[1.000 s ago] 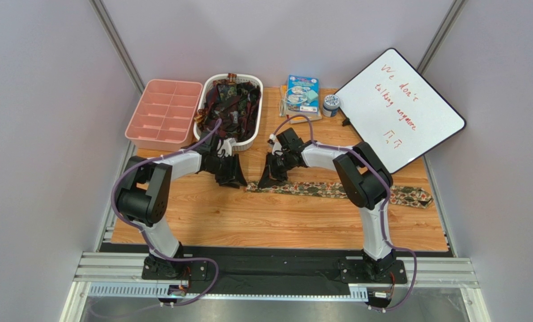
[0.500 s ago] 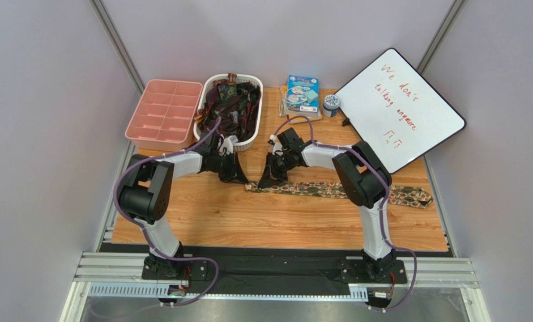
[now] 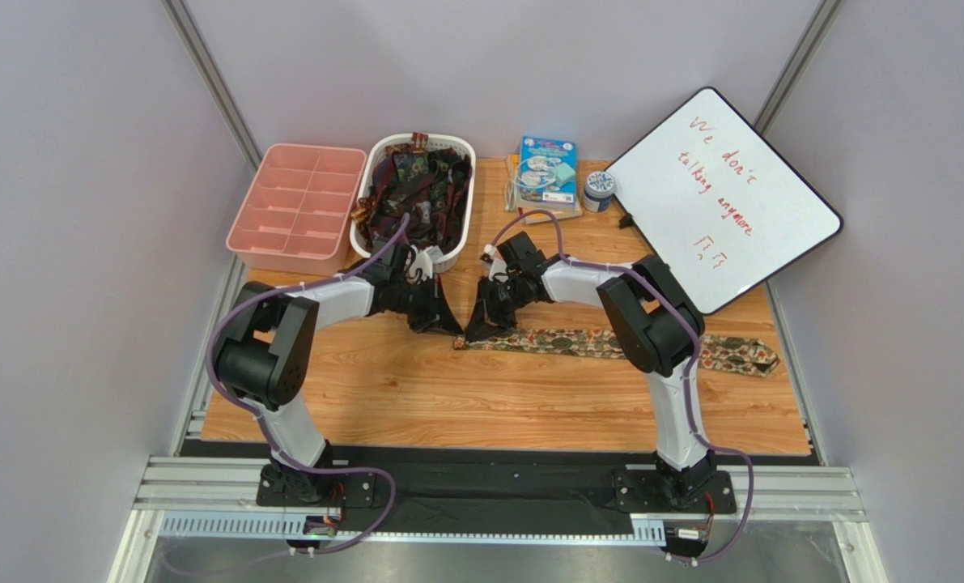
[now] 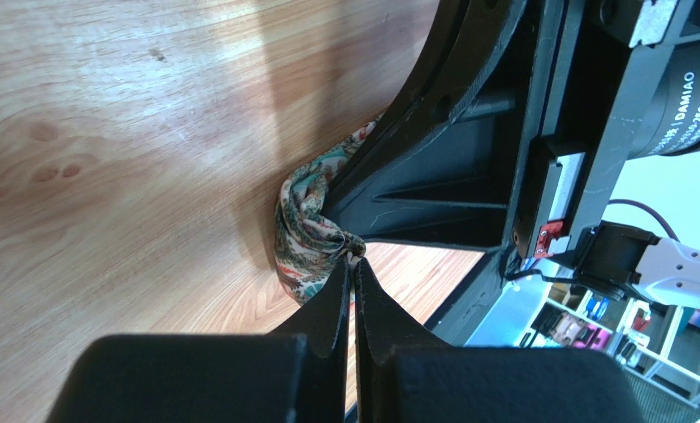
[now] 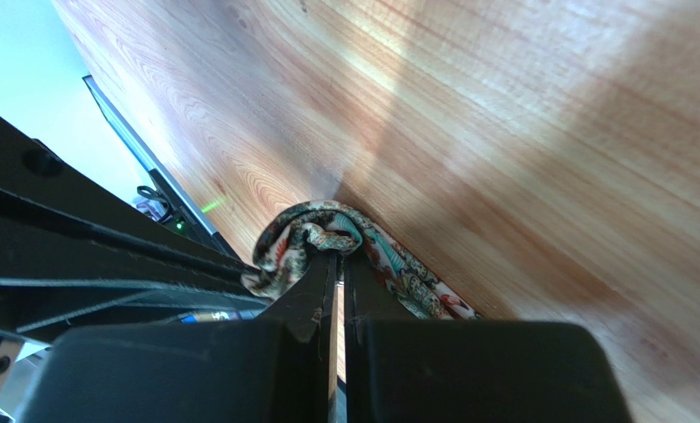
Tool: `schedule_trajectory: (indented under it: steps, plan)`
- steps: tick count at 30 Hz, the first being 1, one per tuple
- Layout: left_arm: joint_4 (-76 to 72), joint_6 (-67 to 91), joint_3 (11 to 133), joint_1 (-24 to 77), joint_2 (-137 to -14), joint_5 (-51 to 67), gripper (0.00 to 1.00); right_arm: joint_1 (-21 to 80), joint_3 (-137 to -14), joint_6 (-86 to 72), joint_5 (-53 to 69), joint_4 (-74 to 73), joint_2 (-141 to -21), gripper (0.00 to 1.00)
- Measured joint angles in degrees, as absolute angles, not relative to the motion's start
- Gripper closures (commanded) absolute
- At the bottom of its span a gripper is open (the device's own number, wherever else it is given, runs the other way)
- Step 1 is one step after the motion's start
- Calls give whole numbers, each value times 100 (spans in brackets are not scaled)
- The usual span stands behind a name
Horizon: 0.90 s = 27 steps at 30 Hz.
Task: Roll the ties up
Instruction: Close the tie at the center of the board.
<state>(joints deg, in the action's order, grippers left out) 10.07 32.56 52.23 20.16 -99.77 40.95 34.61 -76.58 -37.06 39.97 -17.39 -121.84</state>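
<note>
A long olive-and-tan floral tie (image 3: 596, 346) lies flat across the wooden table, running to the right. Its left end is bunched into a small fold (image 4: 305, 233) between both grippers. My left gripper (image 3: 450, 326) is shut with its fingertips pinching that fold (image 4: 351, 258). My right gripper (image 3: 477, 326) is shut on the same bunched end (image 5: 337, 251), which curls over its tips (image 5: 313, 225). The two grippers nearly touch tip to tip. A white basket (image 3: 453, 258) behind them holds several dark red and black ties (image 3: 416, 192).
A pink divided tray (image 3: 294, 207) stands at the back left beside the basket. A blue box (image 3: 546, 170), a small blue-and-white jar (image 3: 597, 190) and a tilted whiteboard (image 3: 724, 194) are at the back right.
My left gripper has moved right to meet the right gripper at the tie's left end. The tie's end has shifted slightly right and bunched up.
</note>
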Motion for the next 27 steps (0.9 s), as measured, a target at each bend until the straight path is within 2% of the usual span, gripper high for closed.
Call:
schedule_trajectory:
  steps: [5,14,22,27]
  plan:
    - [974,3280,5301,2060,-10138,4001,100,3481,-7655,-3658,4005,-1730,-12184,86]
    - [1090,3151,5404,2067,-10204,3699,100,3487,-7655,-3282,3946,-2003,-12053,82]
    - [1286,2978,5450,2067,-10204,3420,100,3459,-7651,-3057,3924,-2388,-11826,81]
    - [1323,2939,5461,2067,-10204,3361,100,3391,-7642,-2989,3907,-2438,-11780,88]
